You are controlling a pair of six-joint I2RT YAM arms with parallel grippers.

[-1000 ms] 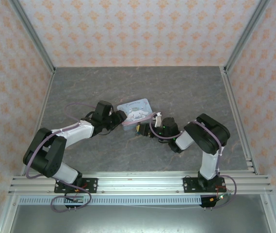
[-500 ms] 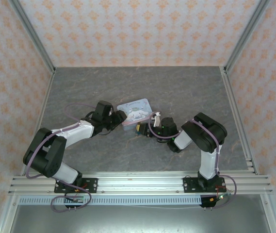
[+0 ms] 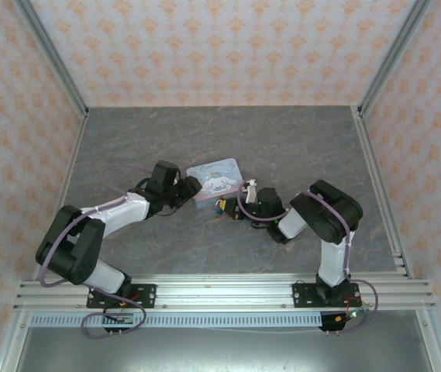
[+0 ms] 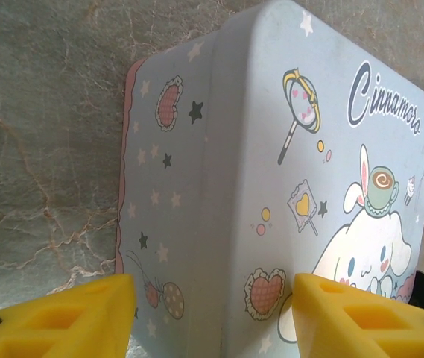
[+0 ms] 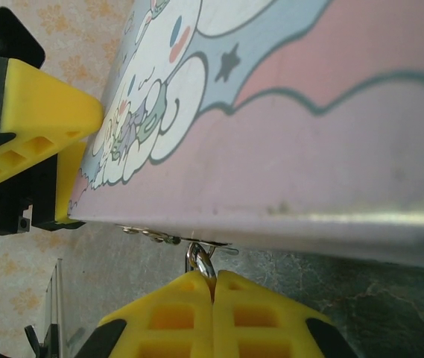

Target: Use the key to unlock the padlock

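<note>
Between the right claw's (image 5: 213, 283) closed tips, the padlock's shackle protrudes.

The tin (image 4: 271, 149) between the left fingers (image 4: 62, 317) is smooth painted metal with a satin sheen. Both pairs of fingers are matt yellow plastic. At the tips of the right fingers (image 5: 167, 317), a thin loop (image 5: 200, 259) gleams as polished silvery metal. The counter (image 4: 48, 112) beneath looks matt and stone-veined.

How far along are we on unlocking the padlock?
Done: left fingers sit open either side of a corner of the tin. In hand: right fingers are shut on what looks like the padlock's shackle, a small silvery loop at the tin's lower edge. Left: inserting and turning the key; I can't make out the padlock clearly.
</note>
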